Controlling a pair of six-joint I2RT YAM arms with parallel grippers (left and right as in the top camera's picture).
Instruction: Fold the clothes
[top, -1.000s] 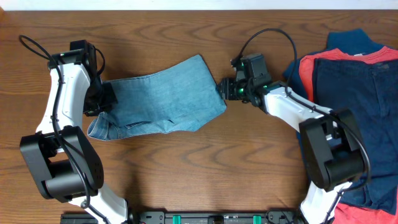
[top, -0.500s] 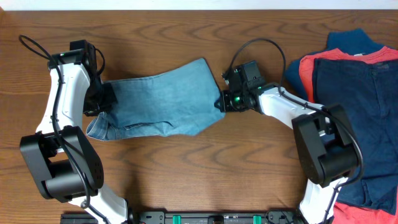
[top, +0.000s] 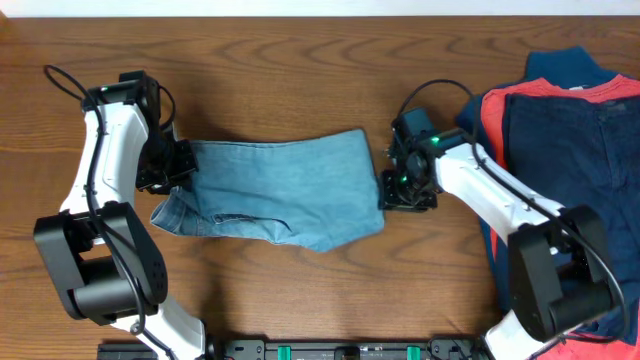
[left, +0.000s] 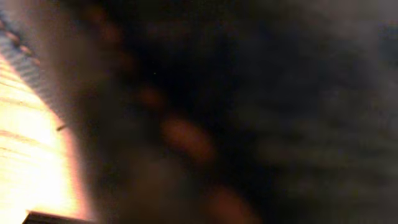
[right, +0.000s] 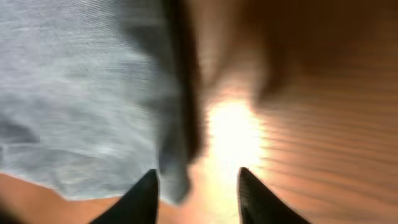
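The light-blue jeans lie folded in a broad band on the wooden table, between my two arms. My left gripper is at the jeans' left edge, its fingers hidden. The left wrist view is dark and blurred, with a strip of bright wood at its left. My right gripper is at the jeans' right edge. In the right wrist view its jaws stand apart, and the denim edge hangs just inside the left finger, with bare wood between the tips.
A pile of other clothes lies at the right: dark navy garments over a red-orange shirt, close behind my right arm. The table's front edge with a black rail is at the bottom.
My right gripper swung the jeans' right end toward the front and to the right, so the band now lies level. The left end shifted slightly toward the front with my left gripper.
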